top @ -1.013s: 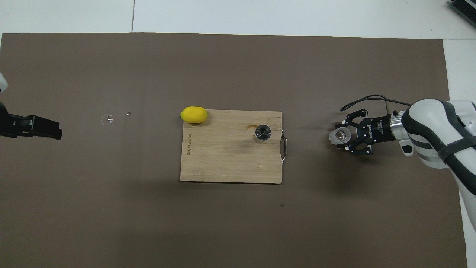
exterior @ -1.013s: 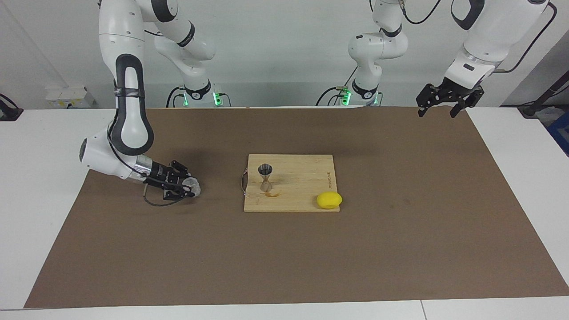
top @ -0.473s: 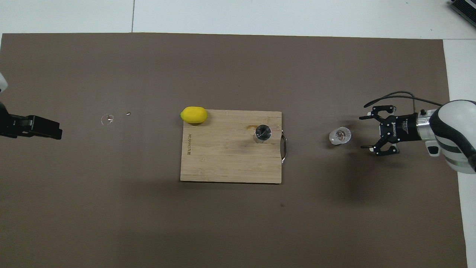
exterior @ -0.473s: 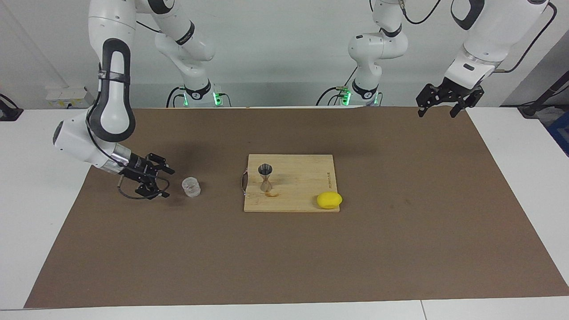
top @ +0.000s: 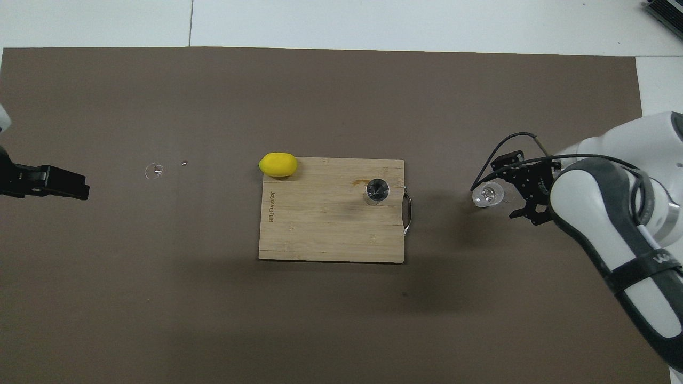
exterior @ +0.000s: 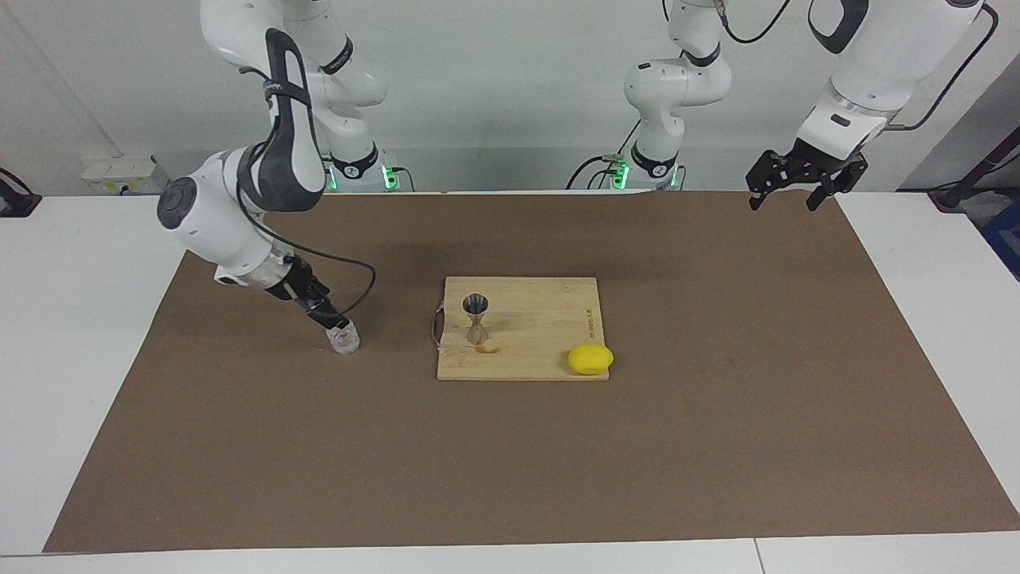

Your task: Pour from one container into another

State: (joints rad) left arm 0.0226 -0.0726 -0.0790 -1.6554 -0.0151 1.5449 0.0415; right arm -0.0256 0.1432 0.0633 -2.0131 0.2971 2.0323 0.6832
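The clear ribbed glass tumbler [exterior: 344, 339] [top: 486, 194] stands upright on the brown mat, between the cutting board and the right arm's end of the table. My right gripper [exterior: 329, 317] [top: 511, 189] hangs tilted just over the tumbler's edge, open and holding nothing. The silvery hourglass jigger [exterior: 476, 319] [top: 377, 191] stands upright on the wooden cutting board [exterior: 542, 315] [top: 320, 229]. My left gripper [exterior: 785, 191] [top: 50, 182] waits open in the air over the mat's edge at the left arm's end.
A yellow lemon [exterior: 590, 359] [top: 278, 164] rests at the board's corner farthest from the robots. A small wet mark [exterior: 488, 347] lies on the board beside the jigger. Tiny glints [top: 154, 170] lie on the mat toward the left arm's end.
My right gripper let go of the tumbler and drew back. Its arm then lifted and swung, bringing the tilted gripper over the tumbler's edge. The tumbler stayed put, and the left arm held still.
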